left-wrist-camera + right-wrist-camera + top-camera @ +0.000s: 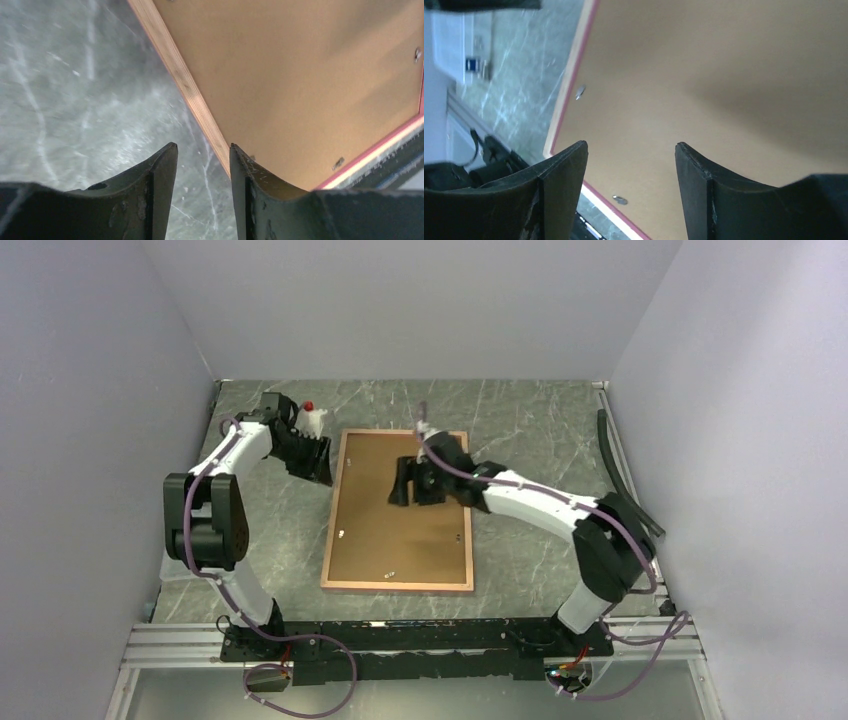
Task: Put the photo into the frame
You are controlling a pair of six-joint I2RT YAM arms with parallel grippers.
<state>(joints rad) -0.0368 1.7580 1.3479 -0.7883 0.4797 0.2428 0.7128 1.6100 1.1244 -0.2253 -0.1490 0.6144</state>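
The frame point(333, 515) lies face down in the middle of the table, its light wood rear rim and thin pink edge showing. A flat brown backing board point(400, 540) fills it. The photo is not in view. My left gripper point(318, 468) is open and empty at the frame's far left corner; in the left wrist view point(202, 146) one finger is over the wood rim point(175, 65) and the other over the table. My right gripper point(418, 490) is open and empty, low over the far half of the board point(704, 75), as the right wrist view point(630, 145) shows.
A white piece with a red top sits on my left arm's wrist. A long black strip point(620, 470) lies along the right wall. Small metal tabs point(580, 91) sit along the frame's inner edge. Walls enclose the grey marble table point(520, 420).
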